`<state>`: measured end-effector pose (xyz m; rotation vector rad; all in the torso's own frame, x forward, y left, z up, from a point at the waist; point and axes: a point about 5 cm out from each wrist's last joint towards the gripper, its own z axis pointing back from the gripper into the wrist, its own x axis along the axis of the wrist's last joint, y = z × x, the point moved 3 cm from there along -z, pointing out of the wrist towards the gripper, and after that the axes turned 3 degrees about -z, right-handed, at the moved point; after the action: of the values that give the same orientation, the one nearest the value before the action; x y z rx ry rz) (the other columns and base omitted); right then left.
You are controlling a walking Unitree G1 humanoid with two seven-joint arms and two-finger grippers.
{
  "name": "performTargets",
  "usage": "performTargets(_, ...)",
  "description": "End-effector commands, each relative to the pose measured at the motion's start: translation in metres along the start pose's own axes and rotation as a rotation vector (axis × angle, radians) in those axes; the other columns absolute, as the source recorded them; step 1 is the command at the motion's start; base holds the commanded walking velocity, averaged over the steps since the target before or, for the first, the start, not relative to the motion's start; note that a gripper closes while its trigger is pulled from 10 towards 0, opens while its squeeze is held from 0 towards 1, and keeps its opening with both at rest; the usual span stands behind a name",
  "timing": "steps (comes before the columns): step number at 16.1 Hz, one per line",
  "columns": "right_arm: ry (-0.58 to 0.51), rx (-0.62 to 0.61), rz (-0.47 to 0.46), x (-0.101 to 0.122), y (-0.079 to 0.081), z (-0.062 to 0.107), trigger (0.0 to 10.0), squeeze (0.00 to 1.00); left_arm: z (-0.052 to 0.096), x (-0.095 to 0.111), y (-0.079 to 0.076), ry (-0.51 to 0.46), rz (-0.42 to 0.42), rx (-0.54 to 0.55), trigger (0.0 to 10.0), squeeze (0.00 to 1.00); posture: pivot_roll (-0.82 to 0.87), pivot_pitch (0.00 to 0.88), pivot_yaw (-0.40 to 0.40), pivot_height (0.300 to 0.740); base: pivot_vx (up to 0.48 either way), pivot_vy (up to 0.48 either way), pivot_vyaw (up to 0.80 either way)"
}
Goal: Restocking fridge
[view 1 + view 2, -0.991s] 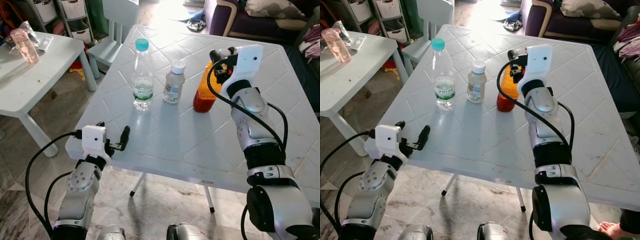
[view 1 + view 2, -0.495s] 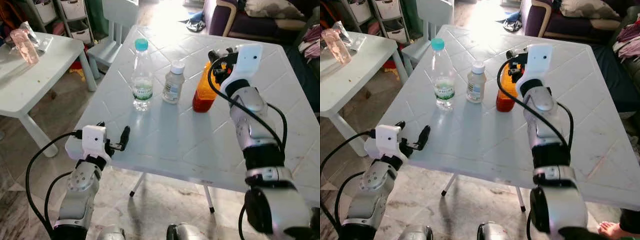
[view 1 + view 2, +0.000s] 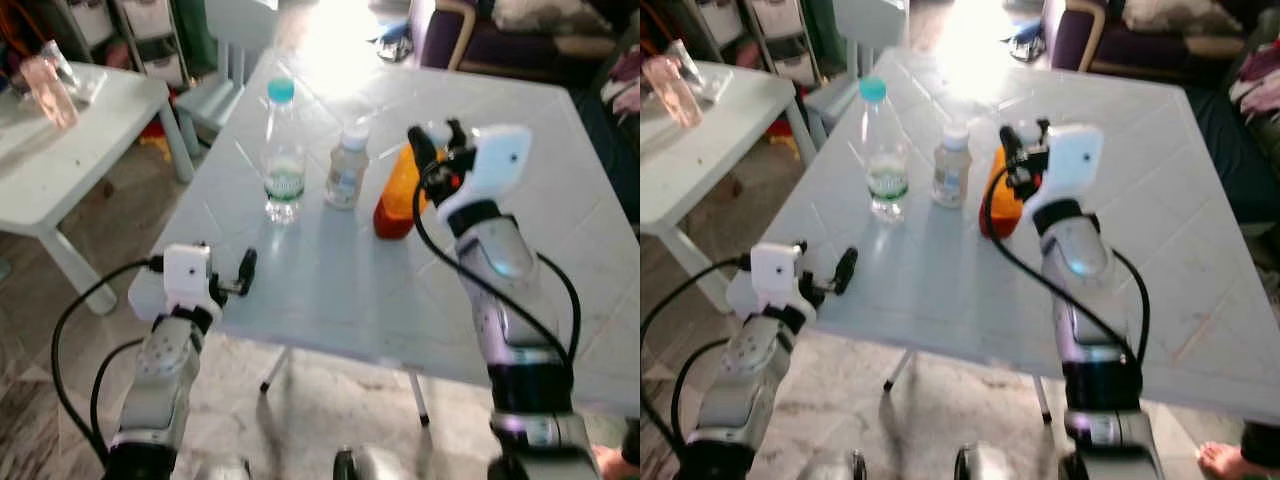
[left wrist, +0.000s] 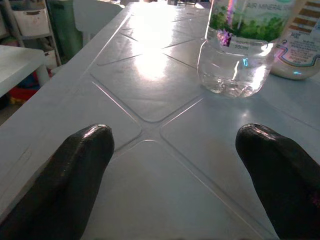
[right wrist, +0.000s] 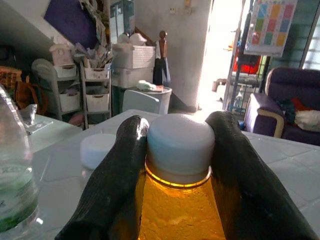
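Note:
An orange juice bottle [image 3: 394, 196] with a white cap [image 5: 180, 142] stands tilted on the white table [image 3: 330, 290], near its middle. My right gripper [image 3: 435, 142] is shut on the bottle's neck, one black finger [image 5: 120, 170] on each side of the cap. To the left of it are a small white-capped bottle [image 3: 346, 170] and a clear water bottle [image 3: 284, 150] with a teal cap. My left gripper [image 3: 226, 264] hovers open over the table's near left edge, nothing between its fingers [image 4: 75, 170]; the water bottle [image 4: 235, 55] is ahead of it.
A low white side table [image 3: 60, 160] with a pink cup [image 3: 48, 90] stands at the left. A pale chair [image 3: 235, 35] and shelves with bins are behind the table. A purple sofa [image 3: 500, 35] is at the back right.
My right wrist has drawn toward me, and the orange bottle in its grip now leans with its base shifted slightly left. The left arm has not moved. The picture is blurred.

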<state>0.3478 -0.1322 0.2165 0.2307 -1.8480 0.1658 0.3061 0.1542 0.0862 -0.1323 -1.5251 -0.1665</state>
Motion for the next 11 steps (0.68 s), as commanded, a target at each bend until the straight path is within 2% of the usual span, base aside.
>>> performTargets(1, 0.053, 0.019, 0.002, -0.013, 0.008, 0.006, 3.4, 0.0, 0.002, -0.012, -0.001, 0.058, 0.004, -0.004, 10.0, 0.0, 0.06, 0.083, -0.036, 0.74, 0.0, 0.0, 0.0)
performTargets(2, 0.05, 0.02, -0.009, -0.013, 0.012, 0.009, 10.0, 0.0, 0.002, -0.012, 0.0, 0.062, 0.006, -0.001, 10.0, 0.0, 0.06, 0.076, -0.039, 0.74, 0.0, 0.0, 0.0)
performTargets(4, 0.051, 0.025, -0.012, -0.022, 0.019, 0.021, 10.0, 0.0, 0.003, -0.015, 0.0, 0.072, 0.013, 0.009, 10.0, 0.0, 0.07, 0.063, -0.056, 0.74, 0.0, 0.0, 0.0)
performTargets(6, 0.075, 0.013, -0.026, -0.033, 0.017, 0.032, 10.0, 0.0, 0.005, -0.017, 0.0, 0.076, 0.012, 0.013, 10.0, 0.0, 0.07, 0.059, -0.059, 0.74, 0.0, 0.0, 0.24)
performTargets(11, 0.09, 0.036, -0.033, -0.043, 0.023, 0.039, 10.0, 0.0, 0.005, -0.018, 0.0, 0.078, 0.014, 0.02, 10.0, 0.0, 0.08, 0.051, -0.062, 0.74, 0.0, 0.0, 0.8)
